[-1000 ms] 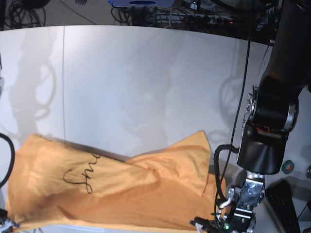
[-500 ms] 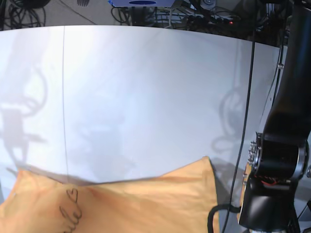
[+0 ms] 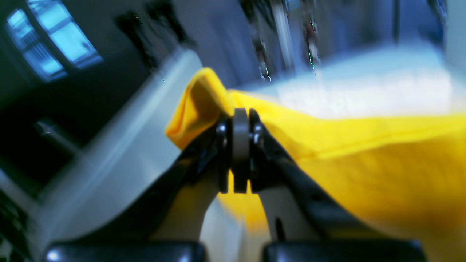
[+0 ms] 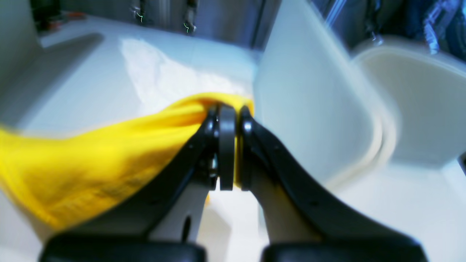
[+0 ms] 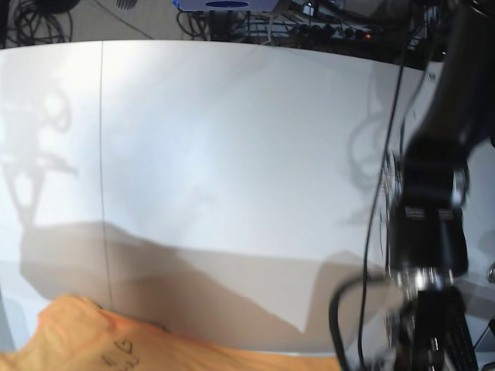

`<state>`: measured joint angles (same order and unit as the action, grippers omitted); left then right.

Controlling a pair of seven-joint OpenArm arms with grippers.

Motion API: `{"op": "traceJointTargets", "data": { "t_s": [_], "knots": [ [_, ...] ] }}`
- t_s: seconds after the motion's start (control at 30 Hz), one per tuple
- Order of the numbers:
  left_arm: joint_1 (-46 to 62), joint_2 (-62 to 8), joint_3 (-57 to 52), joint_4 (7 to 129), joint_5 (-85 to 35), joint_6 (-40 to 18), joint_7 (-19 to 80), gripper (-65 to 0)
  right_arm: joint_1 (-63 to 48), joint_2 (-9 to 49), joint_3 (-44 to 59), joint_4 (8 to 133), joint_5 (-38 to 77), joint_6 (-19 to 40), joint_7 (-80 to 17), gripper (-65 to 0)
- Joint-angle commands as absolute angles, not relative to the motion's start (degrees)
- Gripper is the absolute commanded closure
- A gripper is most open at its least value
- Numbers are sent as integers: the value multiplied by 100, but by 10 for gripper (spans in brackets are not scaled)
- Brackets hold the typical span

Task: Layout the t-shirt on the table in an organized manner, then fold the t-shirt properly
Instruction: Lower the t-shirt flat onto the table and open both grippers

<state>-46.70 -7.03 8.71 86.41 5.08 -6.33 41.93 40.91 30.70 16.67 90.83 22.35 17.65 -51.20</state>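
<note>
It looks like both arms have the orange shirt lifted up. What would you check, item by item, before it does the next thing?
1. Left gripper holding the t-shirt: ok, jaws shut on a bunched corner.
2. Right gripper holding the shirt: ok, jaws shut on an edge.
3. Cloth stretched between the two grips: cannot tell, both wrist views are blurred.
4. Shirt laid out flat on the table: not ok, only a rumpled strip shows at the bottom of the base view.
5. Printed side facing up: cannot tell, only a few black marks show.
6. Bare tabletop to spread it on: ok.
</note>
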Motion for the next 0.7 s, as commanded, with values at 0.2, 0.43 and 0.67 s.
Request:
{"op": "traceJointTargets", "data": {
  "t_s": [0.2, 0.43, 0.67],
  "knots": [
    [-2378, -1174, 769, 9763, 558, -620, 4022, 0, 1692, 2299, 2695, 9552, 2299, 1789, -4892, 0],
    [-708, -1262, 796, 9631, 558, -620, 4022, 0, -13, 1719, 2844, 8655, 2299, 1807, -4084, 0],
    [444, -1297, 769, 9534, 558, -620, 4022, 0, -1112, 1596, 2870, 8971, 2316, 1807, -4004, 0]
  ]
}}
